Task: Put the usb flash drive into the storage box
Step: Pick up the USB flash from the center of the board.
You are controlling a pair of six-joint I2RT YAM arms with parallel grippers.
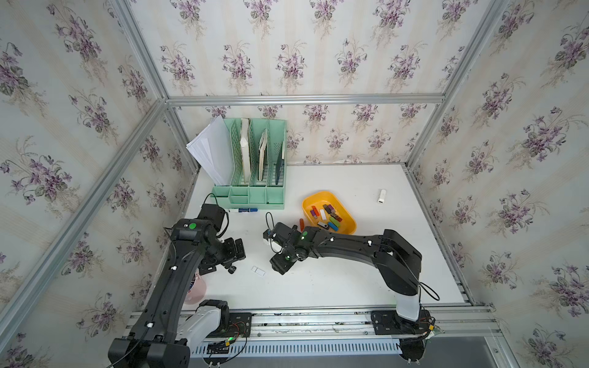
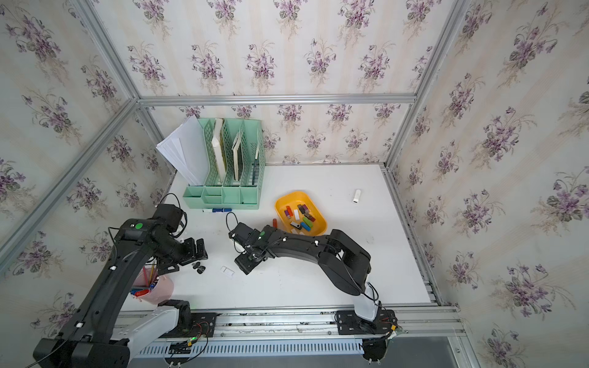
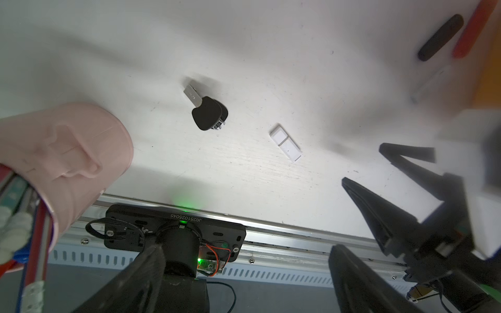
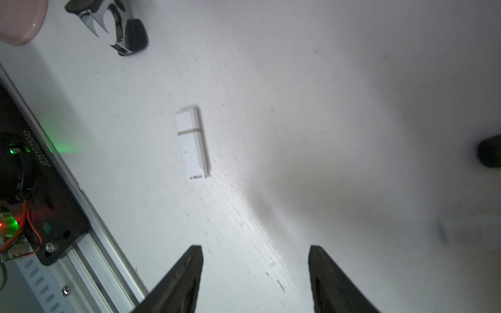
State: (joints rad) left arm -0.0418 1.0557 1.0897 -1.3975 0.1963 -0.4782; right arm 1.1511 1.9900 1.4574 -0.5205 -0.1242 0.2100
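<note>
Three walls [image 1: 287, 47], papered in pale stripes with sprays of purple flowers, enclose the cell, edged by aluminium frame bars [image 1: 302, 99]. The white surface [image 1: 334, 280] is scuffed and evenly lit. A metal rail [image 1: 318, 321] runs along its near edge, with a grey strip [image 1: 446, 350] beyond, perhaps the floor.

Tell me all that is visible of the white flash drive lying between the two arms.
The white flash drive is a slim rectangular stick, seemingly plastic, its cap set off by a thin tan seam. It lies flat on the white table, capped, touching nothing else; the open right gripper is near but apart.
</note>
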